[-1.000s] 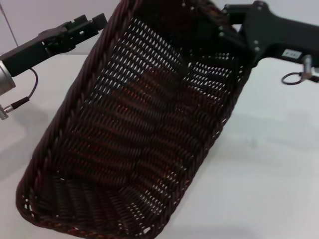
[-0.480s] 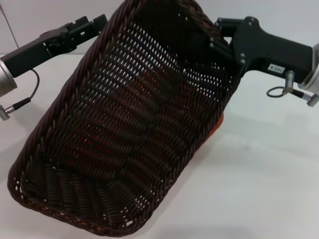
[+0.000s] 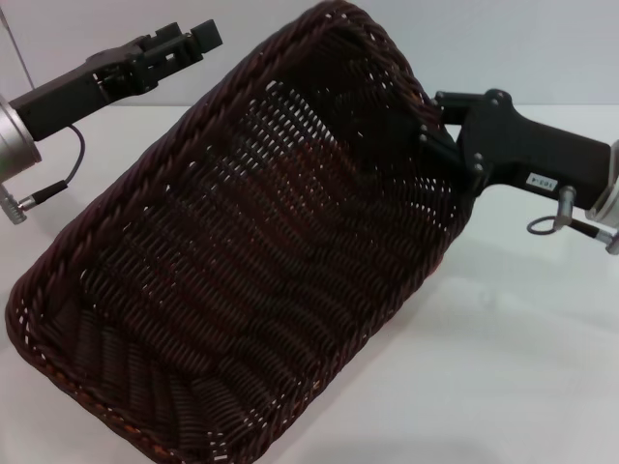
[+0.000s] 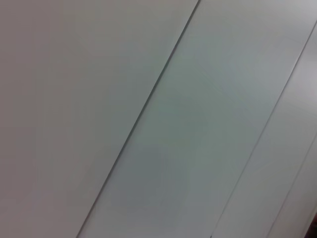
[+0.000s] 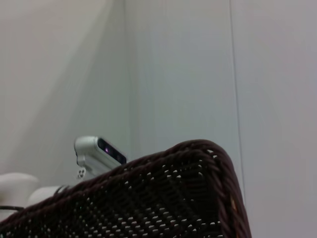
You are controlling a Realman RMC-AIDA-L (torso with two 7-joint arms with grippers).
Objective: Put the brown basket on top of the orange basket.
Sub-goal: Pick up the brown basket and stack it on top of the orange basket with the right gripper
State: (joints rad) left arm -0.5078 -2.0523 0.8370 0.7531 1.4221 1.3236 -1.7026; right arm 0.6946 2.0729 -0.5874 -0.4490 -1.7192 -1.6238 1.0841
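One brown basket (image 3: 261,280) tilted, right gripper (image 3: 435,126) clamping rim

White table (image 3: 522,358); nothing seen resting on its visible part; middle hidden behind held basket.

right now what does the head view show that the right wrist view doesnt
Only the head view shows the right gripper at the brown basket's far rim, the raised left gripper beside it, apart from it, and the white table. Only the right wrist view shows a small grey camera unit behind the rim. Both show the tilted basket; neither shows the orange one.
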